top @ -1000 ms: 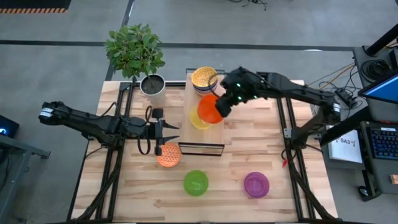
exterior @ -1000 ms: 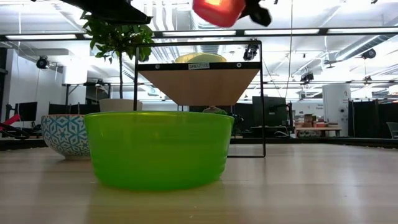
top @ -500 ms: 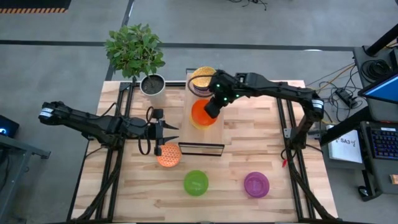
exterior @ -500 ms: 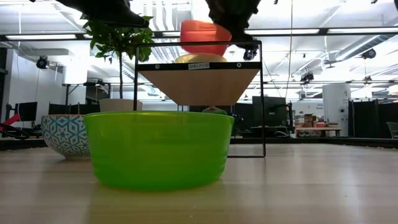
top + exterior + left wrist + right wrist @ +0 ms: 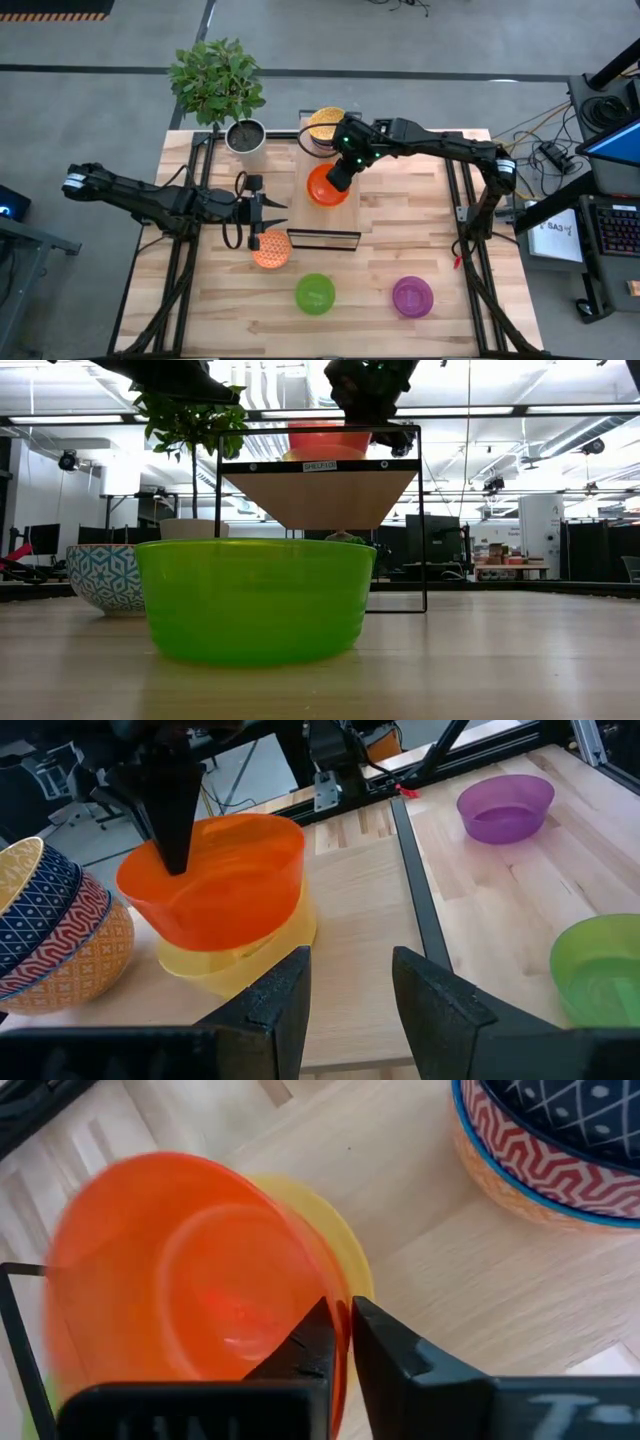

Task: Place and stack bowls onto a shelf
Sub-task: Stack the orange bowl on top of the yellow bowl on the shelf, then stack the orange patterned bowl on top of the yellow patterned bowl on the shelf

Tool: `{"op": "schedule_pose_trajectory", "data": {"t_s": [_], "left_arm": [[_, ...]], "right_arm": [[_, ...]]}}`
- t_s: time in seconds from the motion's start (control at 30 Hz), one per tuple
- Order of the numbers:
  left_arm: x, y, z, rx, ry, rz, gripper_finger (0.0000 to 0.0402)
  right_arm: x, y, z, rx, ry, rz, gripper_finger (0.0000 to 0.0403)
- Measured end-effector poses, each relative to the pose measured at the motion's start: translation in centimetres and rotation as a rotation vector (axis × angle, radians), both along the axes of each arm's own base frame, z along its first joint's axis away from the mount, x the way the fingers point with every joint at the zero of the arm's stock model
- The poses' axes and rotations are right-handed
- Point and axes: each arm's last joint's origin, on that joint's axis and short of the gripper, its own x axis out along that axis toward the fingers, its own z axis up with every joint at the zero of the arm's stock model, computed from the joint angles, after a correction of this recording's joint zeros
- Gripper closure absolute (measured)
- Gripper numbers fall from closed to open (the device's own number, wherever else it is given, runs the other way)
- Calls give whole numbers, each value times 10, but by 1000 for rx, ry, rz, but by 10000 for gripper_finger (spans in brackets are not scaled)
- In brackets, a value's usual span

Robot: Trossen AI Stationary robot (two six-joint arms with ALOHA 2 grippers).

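Observation:
My right gripper (image 5: 343,176) is shut on an orange bowl (image 5: 324,186), which sits nested in a yellow bowl (image 5: 240,960) on the pale wood shelf (image 5: 338,218). Behind it on the shelf stands a stack of patterned bowls topped by a gold one (image 5: 325,125). My left gripper (image 5: 268,214) is open and empty at the shelf's left side, high above a patterned bowl (image 5: 270,248) on the table. A green bowl (image 5: 315,293) and a purple bowl (image 5: 412,296) rest on the table near its front edge. My right gripper pinches the orange bowl's rim (image 5: 346,1342) on the bowl's right side, one finger inside the bowl (image 5: 312,1342) and one outside (image 5: 392,1348). The fingers slant down from the table's right. The bowl sits a little tilted, its bottom in the yellow bowl.
A white plant pot (image 5: 247,140) with a leafy plant stands on the table just left of the shelf, at its back corner. The shelf's dark frame (image 5: 418,510) rises above the tabletop. Bare wood lies to the right of the shelf (image 5: 410,220).
My right gripper has gone down and toward the table's left with the orange bowl, from high above the shelf until the bowl has come down into the yellow bowl. My left arm has kept still.

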Motion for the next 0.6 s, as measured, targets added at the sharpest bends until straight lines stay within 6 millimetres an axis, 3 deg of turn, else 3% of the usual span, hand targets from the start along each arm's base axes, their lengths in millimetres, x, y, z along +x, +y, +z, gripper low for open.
{"op": "schedule_pose_trajectory", "data": {"t_s": [0.37, 0.6], "left_arm": [[0, 0, 0, 0, 0, 0, 276], [0, 0, 0, 0, 1, 0, 276]], "right_arm": [[-3, -1, 4, -11, -14, -8, 288], [-22, 0, 29, -63, -78, 16, 269]]}}
